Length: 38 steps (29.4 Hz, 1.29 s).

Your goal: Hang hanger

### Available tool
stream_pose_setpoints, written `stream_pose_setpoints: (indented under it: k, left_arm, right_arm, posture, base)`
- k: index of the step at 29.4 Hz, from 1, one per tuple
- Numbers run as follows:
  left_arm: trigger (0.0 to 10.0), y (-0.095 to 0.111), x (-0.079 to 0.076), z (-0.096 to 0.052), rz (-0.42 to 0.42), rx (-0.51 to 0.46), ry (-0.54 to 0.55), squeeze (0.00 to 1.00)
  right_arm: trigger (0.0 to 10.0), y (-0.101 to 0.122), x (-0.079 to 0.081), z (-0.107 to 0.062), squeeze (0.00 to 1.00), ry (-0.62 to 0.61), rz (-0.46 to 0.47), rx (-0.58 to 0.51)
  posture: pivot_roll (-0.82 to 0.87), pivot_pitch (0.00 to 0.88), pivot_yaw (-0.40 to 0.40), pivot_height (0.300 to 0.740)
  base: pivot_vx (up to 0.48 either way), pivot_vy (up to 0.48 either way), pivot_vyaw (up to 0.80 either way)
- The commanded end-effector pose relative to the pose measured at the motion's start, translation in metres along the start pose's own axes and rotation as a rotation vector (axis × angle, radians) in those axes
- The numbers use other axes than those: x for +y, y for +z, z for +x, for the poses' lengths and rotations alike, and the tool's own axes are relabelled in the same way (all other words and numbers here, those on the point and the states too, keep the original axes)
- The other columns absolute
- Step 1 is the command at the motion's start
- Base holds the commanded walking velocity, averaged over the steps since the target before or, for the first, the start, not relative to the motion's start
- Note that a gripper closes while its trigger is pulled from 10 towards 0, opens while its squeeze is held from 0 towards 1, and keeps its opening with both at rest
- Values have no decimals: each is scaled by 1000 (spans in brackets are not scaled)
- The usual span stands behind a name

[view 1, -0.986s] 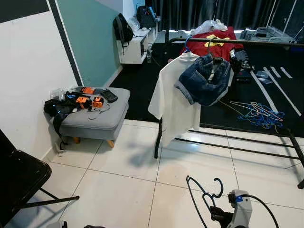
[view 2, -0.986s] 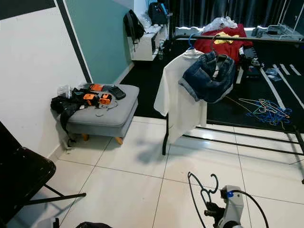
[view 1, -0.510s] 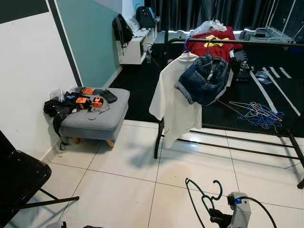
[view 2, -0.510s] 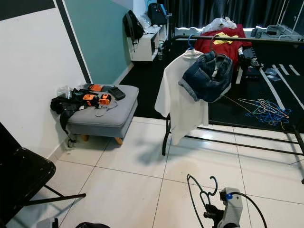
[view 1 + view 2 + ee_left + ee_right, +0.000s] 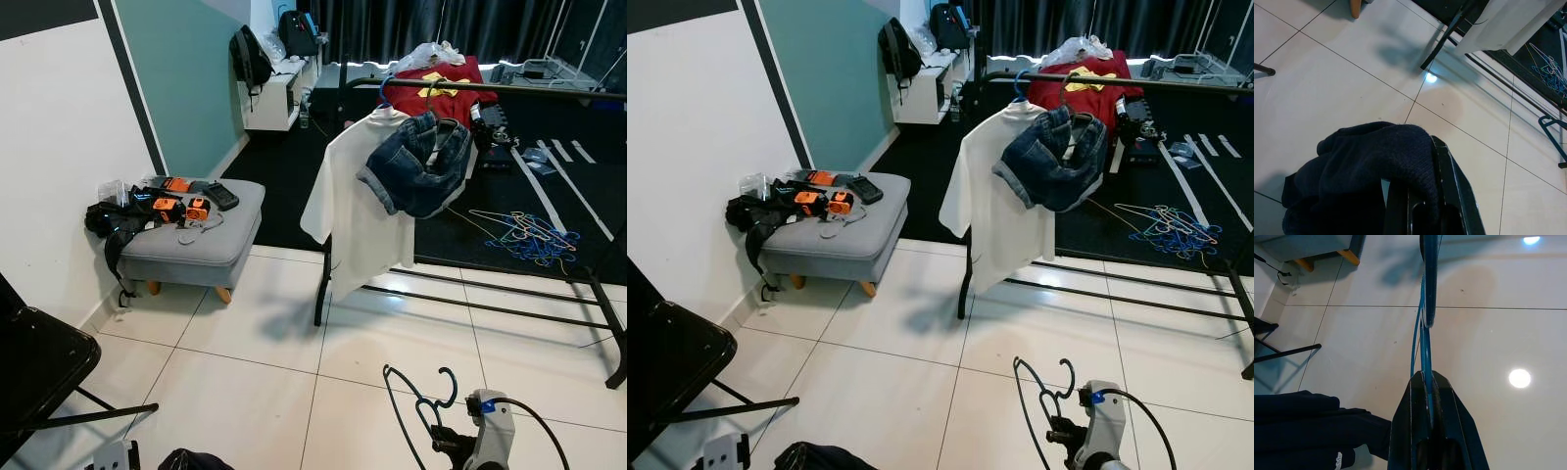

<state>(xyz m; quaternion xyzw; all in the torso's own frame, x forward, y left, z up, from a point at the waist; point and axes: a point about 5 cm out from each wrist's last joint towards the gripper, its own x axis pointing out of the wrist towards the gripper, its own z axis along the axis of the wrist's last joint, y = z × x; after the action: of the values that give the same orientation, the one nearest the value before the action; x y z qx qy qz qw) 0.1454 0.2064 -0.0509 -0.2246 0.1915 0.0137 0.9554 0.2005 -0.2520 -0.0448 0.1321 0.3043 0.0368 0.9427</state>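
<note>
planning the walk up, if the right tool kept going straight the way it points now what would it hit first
Likely the white floor tiles: the right tool, shut on the blue hanger, points down at them.

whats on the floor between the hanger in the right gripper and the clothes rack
Nothing: in the left eye view, bare white tile floor runs from the hanger, held in the right gripper, up to the clothes rack.
</note>
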Motion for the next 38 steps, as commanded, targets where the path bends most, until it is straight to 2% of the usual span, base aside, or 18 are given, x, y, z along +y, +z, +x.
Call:
stream_pose_setpoints:
  k: [1, 12, 38]
  left_arm:
    - [10000, 3, 3, 0, 15, -17, 7, 0]
    - [10000, 1, 5, -4, 14, -11, 8, 0]
    - [10000, 5, 5, -8, 14, -23, 8, 0]
  right_arm:
    - [10000, 0, 0, 0, 0, -2, -10, -3]
    - [10000, -5, -10, -6, 0, -28, -2, 18]
    - [10000, -10, -8, -7, 0, -28, 1, 15]
  posture:
    - [-112, 0, 15, 740]
    - [-110, 0, 21, 740]
    - [-114, 0, 29, 740]
  base:
    - [0, 0, 0]
    - [0, 0, 0]
    - [0, 0, 0]
